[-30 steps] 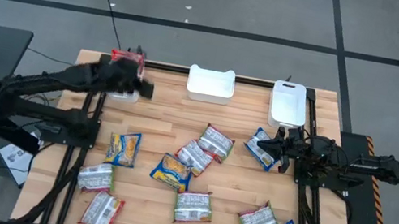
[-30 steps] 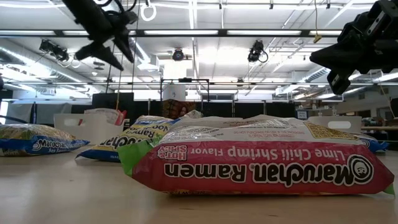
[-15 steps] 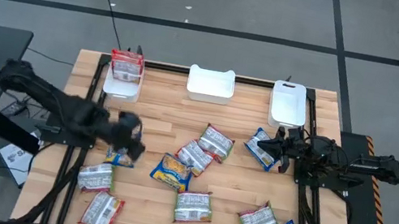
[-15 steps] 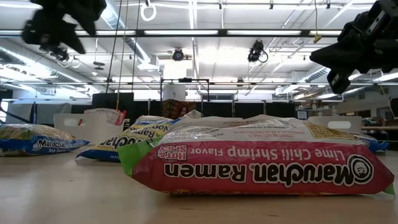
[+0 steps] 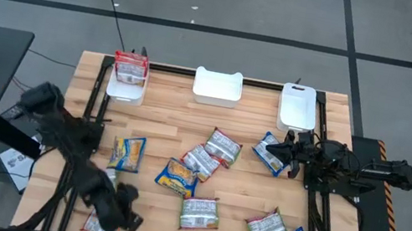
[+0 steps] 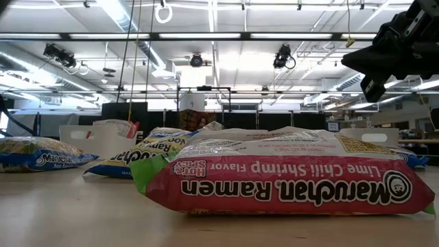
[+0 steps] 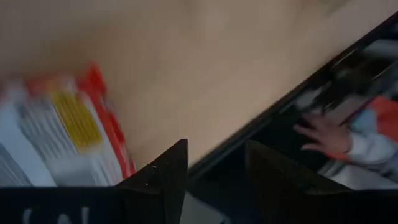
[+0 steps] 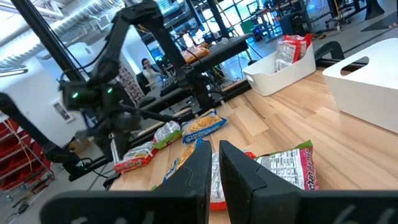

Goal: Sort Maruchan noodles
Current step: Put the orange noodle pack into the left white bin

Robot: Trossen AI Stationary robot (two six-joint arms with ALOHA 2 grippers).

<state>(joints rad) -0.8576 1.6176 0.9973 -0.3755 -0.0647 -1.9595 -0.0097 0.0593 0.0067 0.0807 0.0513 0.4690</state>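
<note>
Packets of Maruchan noodles (image 5: 199,213) lie loose over the wooden table (image 5: 256,120), mostly from 3 through 6 to 8 o'clock in the high view. Three white bins (image 5: 218,88) sit along the far edge at 11, 12 and 1, and the 11 o'clock bin holds one red packet already.

Left gripper (image 5: 124,218) is low at about 7 o'clock, near the front edge. Its fingers are apart with nothing between them, right beside a red-orange packet (image 5: 97,226). The wrist view shows that packet (image 7: 62,143) just off one finger, and I cannot tell whether they touch.

Right gripper (image 5: 282,154) hangs at 3 o'clock, raised off the table in the low view. Its fingers are nearly together and nothing is held. A blue packet (image 5: 270,154) lies below its tip.

Handling, as a judgement:
- The packets look light, with a crinkly, slippery film.
- The noodle block inside is likely brittle, so a hard squeeze would crack it.
- The flat faces give a pinch no purchase from above.
- Best hold is probably across a short edge or the crimped end seam, with one finger slid under.
- Pressing down may just skate the packet toward the near table edge, so close gently and lift straight.
</note>
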